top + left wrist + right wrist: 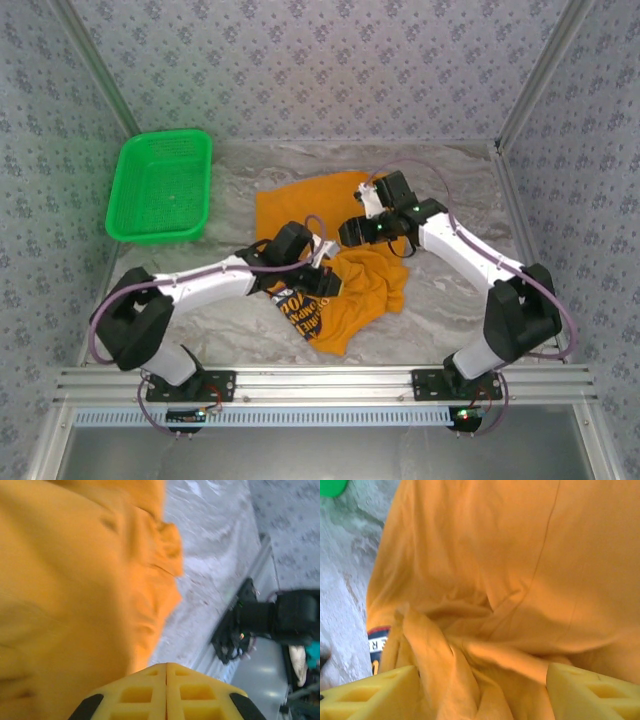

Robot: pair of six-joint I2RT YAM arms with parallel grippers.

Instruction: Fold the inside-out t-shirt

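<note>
The inside-out t-shirt (300, 205) lies crumpled in the middle of the marble table, orange-yellow, with its dark printed graphic (305, 303) turned up near the front. My left gripper (325, 262) sits low over the shirt's middle. In the left wrist view its yellow fingers (166, 666) are pressed together with no cloth seen between them, and the shirt (75, 580) lies to their left. My right gripper (352, 232) hovers just behind it, over the back half. Its fingers (480, 672) stand wide apart over bunched folds of the shirt (520, 555), and a corner of the graphic (377, 641) shows at the left.
A green mesh basket (158, 232) stands at the back left of the table, its corner also visible (330, 486). Patterned walls enclose the table on three sides. A metal rail (320, 382) runs along the near edge. The right arm's base (260, 620) shows beyond bare marble (215, 555).
</note>
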